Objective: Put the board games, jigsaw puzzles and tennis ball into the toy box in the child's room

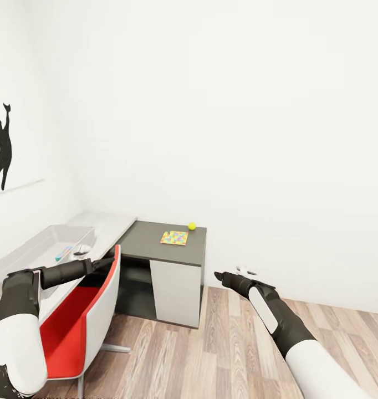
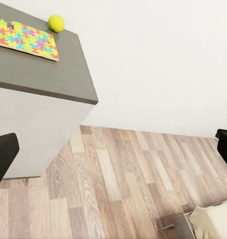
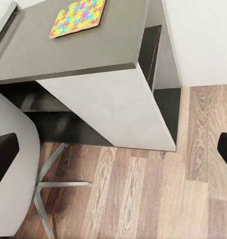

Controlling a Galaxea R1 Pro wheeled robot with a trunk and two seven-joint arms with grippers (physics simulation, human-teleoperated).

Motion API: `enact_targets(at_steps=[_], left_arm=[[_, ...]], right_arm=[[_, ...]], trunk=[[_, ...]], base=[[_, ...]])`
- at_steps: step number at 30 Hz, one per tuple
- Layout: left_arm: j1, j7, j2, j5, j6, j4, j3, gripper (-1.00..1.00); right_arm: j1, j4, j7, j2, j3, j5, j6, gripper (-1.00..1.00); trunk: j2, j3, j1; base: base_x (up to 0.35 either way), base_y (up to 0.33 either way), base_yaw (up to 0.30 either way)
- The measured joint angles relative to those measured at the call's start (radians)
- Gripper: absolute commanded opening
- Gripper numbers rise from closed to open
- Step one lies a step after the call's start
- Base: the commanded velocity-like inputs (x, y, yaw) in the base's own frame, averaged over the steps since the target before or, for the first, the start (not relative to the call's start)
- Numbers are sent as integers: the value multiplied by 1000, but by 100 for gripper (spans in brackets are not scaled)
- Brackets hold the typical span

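Left arm, white and black, sits nearest at lower left; the left gripper [image 1: 103,264] reaches over the red chair [image 1: 72,327], fingers spread, holding nothing. The right gripper [image 1: 225,275] hangs above the wood floor [image 1: 211,354], fingers likewise spread and empty. On the dark grey section of the table [image 1: 150,249] lies a jigsaw puzzle [image 1: 174,238], with the tennis ball [image 1: 192,226] just beyond it, apart. The toy box [image 1: 39,246] stands on the pale top at far left.

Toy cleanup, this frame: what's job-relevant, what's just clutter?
Job:
jigsaw puzzle
tennis ball
toy box with small items inside, too small to identify
table

Not job:
red chair
silhouette picture
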Motion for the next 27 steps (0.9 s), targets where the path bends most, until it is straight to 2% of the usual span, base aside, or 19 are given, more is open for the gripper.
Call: enact_targets(at_steps=[27], left_arm=[[0, 2, -1, -1, 0, 0, 0, 100]], right_arm=[[0, 0, -1, 0, 0, 1, 0, 100]], trunk=[[-1, 9, 0]], base=[[-23, 0, 261]])
